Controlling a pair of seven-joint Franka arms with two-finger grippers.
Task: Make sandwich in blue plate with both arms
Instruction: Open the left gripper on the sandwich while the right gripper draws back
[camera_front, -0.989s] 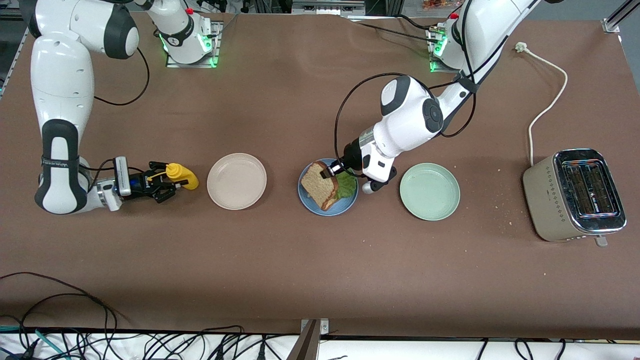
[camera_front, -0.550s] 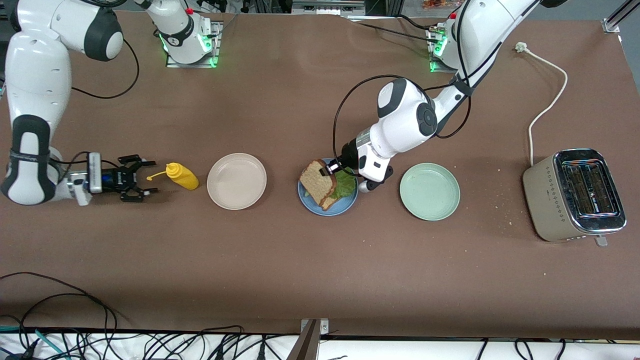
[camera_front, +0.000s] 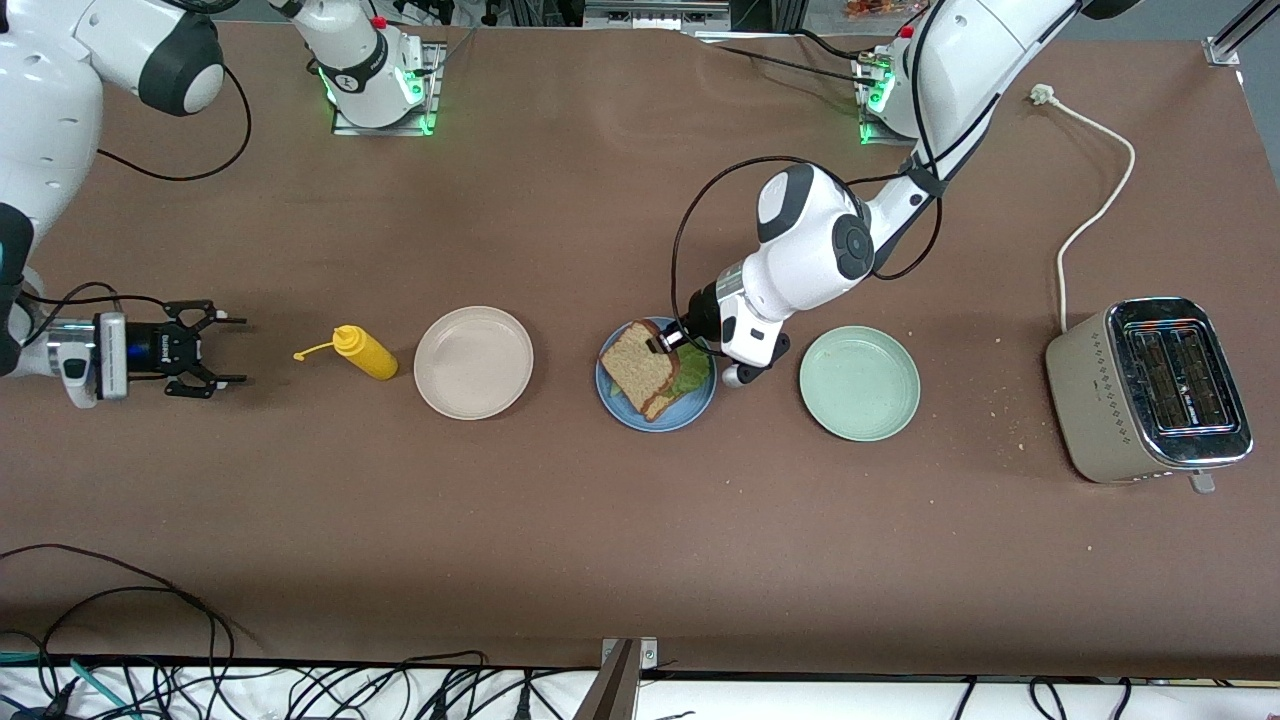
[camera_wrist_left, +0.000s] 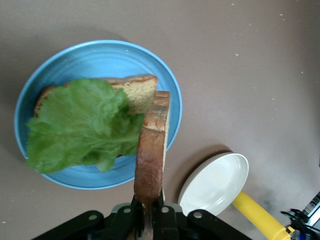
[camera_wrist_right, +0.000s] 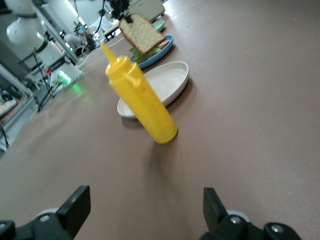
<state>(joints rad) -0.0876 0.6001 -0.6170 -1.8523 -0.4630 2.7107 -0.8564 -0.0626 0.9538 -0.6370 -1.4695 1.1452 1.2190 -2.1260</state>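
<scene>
So the left gripper (camera_front: 664, 343) is pinching the top bread slice (camera_front: 636, 366), which has tipped lower onto the lettuce (camera_wrist_left: 82, 125) in the blue plate (camera_front: 697, 402); the sandwich is still open. The right gripper (camera_front: 212, 350), fingers spread, has backed away from the mustard bottle (camera_front: 365, 352), which stands at nine o'clock from the cream plate (camera_front: 473, 362).

The desk (camera_front: 560, 520) is plain matte brown. The blue plate (camera_front: 620, 410) is mid-blue; on it lie tan bread slices with dark brown crusts (camera_front: 638, 366) and a bright green ruffled lettuce leaf (camera_front: 692, 372). Beside it sit a cream-white plate (camera_front: 473, 362) and a pale mint-green plate (camera_front: 859, 382). The squeeze bottle (camera_front: 364, 352) is yellow. The toaster (camera_front: 1148, 390) is beige with chrome. Both arms are white with black bands.
</scene>
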